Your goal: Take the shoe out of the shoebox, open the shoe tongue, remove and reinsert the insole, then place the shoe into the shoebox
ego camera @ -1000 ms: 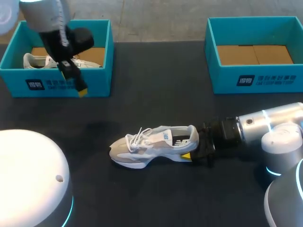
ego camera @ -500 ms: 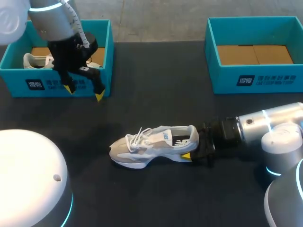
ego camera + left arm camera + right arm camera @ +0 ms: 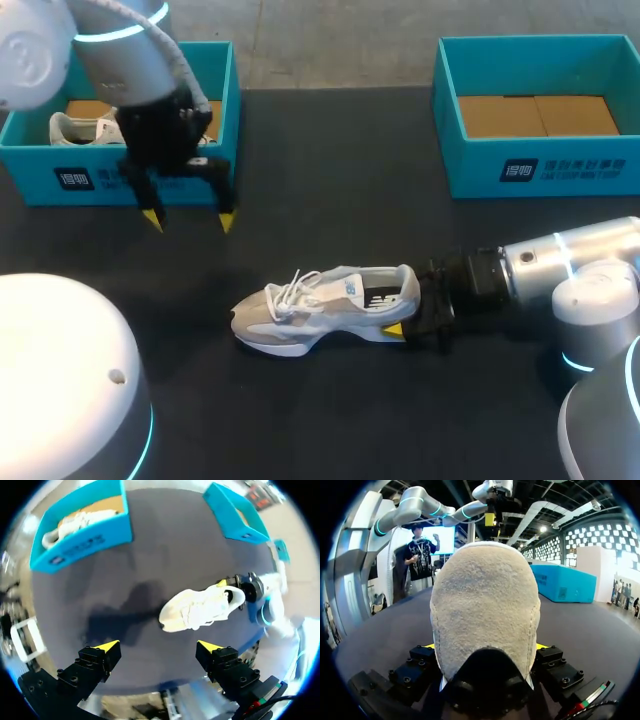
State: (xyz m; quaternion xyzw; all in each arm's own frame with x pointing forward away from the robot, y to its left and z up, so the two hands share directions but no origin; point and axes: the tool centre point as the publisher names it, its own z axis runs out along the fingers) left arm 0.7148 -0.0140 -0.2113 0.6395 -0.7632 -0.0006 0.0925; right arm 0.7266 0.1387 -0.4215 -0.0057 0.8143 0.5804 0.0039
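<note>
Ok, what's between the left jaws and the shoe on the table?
Nothing: just bare table from the open left jaws to the shoe; head and left wrist views both show it.

A dark, matte table (image 3: 330, 180) fills the scene.

A white shoe (image 3: 320, 308) stands on its sole mid-counter (image 3: 340, 200), toe to the left, with the right tool (image 3: 406, 311) at its heel and one yellow tip against the heel's near side. The left tool (image 3: 190, 221) hangs with fingers spread wide just in front of the left shoebox (image 3: 30, 175), which holds a second shoe (image 3: 75, 128). The right shoebox (image 3: 600, 170) sits at the far right, showing a cardboard floor.
</note>
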